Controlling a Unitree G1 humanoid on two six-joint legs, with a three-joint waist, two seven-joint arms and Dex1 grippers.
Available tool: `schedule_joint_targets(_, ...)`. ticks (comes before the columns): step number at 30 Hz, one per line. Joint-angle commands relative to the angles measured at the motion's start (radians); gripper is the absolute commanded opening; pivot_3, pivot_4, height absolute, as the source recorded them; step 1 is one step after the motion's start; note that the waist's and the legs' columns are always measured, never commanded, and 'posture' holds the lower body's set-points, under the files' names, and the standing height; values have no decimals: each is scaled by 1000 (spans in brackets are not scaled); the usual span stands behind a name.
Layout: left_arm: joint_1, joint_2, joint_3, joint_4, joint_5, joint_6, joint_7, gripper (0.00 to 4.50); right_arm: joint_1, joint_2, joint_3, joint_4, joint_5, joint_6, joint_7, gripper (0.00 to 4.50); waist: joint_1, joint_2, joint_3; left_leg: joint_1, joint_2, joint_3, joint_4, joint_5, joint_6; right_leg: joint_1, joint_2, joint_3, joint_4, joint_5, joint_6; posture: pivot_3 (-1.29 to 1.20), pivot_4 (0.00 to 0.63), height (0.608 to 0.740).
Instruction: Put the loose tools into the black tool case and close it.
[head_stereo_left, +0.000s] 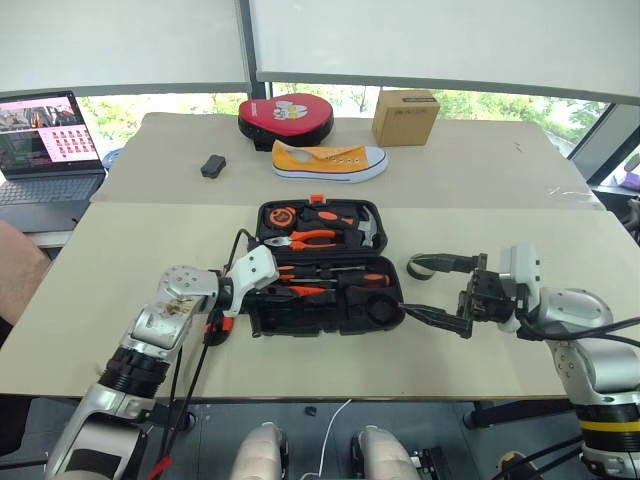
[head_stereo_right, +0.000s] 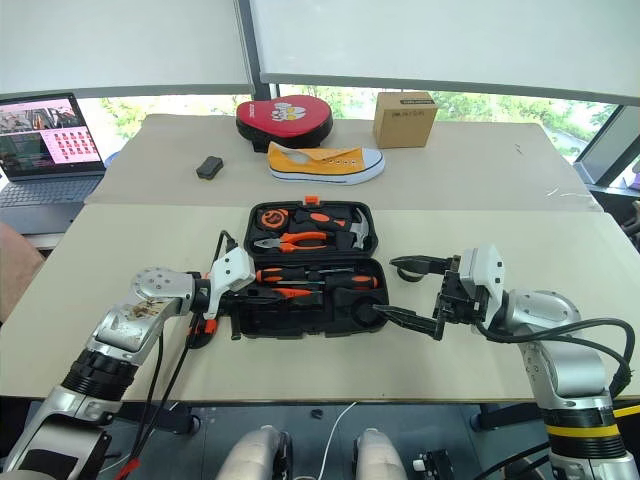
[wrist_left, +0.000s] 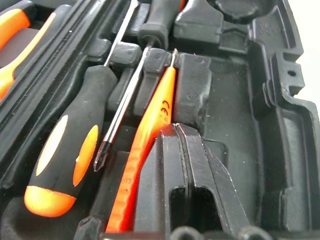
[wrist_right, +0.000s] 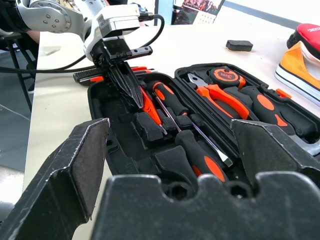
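The black tool case (head_stereo_left: 325, 270) lies open mid-table, the spread, empty right gripper (head_stereo_right: 405, 290) waiting at its three o'clock, the clenched left gripper (wrist_right: 127, 80) nudging the slim tester screwdriver (wrist_left: 145, 135) into its slot; next, the tools still loose beside the case.

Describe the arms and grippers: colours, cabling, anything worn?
Both arms are silver-grey metal with black ribbed collars. The left arm has scuffed, rust-coloured marks on its casing, and black and red cables run loose beside it. The left gripper has a white housing and two black tapered fingers. The right arm carries a black cable and a yellow band low down. The right gripper has long black fingers.
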Motion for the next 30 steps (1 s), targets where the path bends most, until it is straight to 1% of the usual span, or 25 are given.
schedule_joint_targets(1, 40, 17, 65, -18, -37, -80, -4, 34, -6, -4, -15, -10, 9, -9, 8, 4500, -3, 0, 0, 0, 0, 0, 0, 0, 0, 0, 0, 0, 0, 0, 0, 0, 150, 740)
schedule_joint_targets(4, 40, 8, 72, -2, -34, -95, 12, 34, -13, -1, -10, -3, 10, -5, 13, 4500, -1, 0, 0, -1, 0, 0, 0, 0, 0, -1, 0, 0, 0, 0, 0, 0, 150, 740)
schedule_joint_targets(12, -3, -49, 35, 80, 8, -117, 74, 34, -23, 2, 2, 6, 11, -5, 19, 4500, 5, 0, 0, -2, -1, 0, 0, 0, 0, -1, -1, 0, 0, 0, 0, 0, 150, 740)
schedule_joint_targets(18, -1, -31, -3, 87, 32, -103, 47, 34, -9, 2, -1, -1, 12, -6, 15, 4500, 9, 0, 0, -1, -1, 0, 0, 0, 0, 0, -1, 0, 0, 0, 1, 0, 150, 740)
schedule_joint_targets(20, 9, -19, 14, 59, 11, -100, 36, 34, -3, 3, -5, 0, 10, -12, 12, 4500, 8, 0, 0, -1, -1, 0, 0, 0, 0, 0, -1, 0, 0, 0, 1, 0, 150, 740)
schedule_joint_targets(22, 31, -15, 74, 15, -44, -94, 40, 34, 2, 1, -14, 17, 0, -35, 16, 4500, 4, 0, 0, -1, -1, 0, 0, 0, 0, 0, -1, 0, 0, 0, 1, 0, 150, 740)
schedule_joint_targets(24, 60, -12, 125, -23, -77, -109, 56, 537, 12, 0, -27, 31, -6, -60, 22, 4500, 2, 0, 0, -2, 0, 0, 0, 0, 0, -1, -1, 0, 0, 0, 1, 0, 150, 740)
schedule_joint_targets(25, 102, -5, 183, -65, -116, -127, 61, 728, 28, -9, -38, 49, -17, -101, 43, 4500, 0, 0, 0, -2, 0, 0, 0, 0, 0, -1, -1, 0, -1, 0, 1, 0, 150, 740)
schedule_joint_targets(26, 142, -2, 243, -102, -150, -160, 69, 1044, 44, -14, -50, 66, -23, -140, 65, 4500, -2, -1, 0, -3, 0, 0, 0, 0, 0, -2, 0, 0, -1, 0, 1, 0, 150, 740)
schedule_joint_targets(27, 191, 0, 310, -142, -183, -190, 79, 1461, 60, -18, -64, 82, -25, -172, 85, 4500, -4, -1, 0, -3, 1, 0, 0, 0, 0, -2, 0, 0, -1, 0, 0, 0, 150, 740)
schedule_joint_targets(28, 254, 10, 386, -187, -211, -199, 92, 1786, 76, -17, -83, 102, -30, -205, 93, 4500, -6, -1, 0, -3, 1, 0, 0, 0, 0, -2, 0, 0, -1, 0, 0, 0, 150, 740)
schedule_joint_targets(29, 336, 26, 474, -231, -239, -189, 99, 2235, 86, -9, -110, 123, -16, -221, 92, 4500, -12, -1, 0, -3, 1, 0, 0, 0, 0, -2, 0, 0, -1, 0, 0, 0, 150, 740)
schedule_joint_targets(30, 415, 43, 550, -261, -259, -167, 107, 2568, 94, 0, -135, 139, 0, -227, 85, 4500, -18, -1, 0, -2, 3, 0, -1, -1, 1, -2, -1, 1, -1, 0, 0, 0, 150, 740)
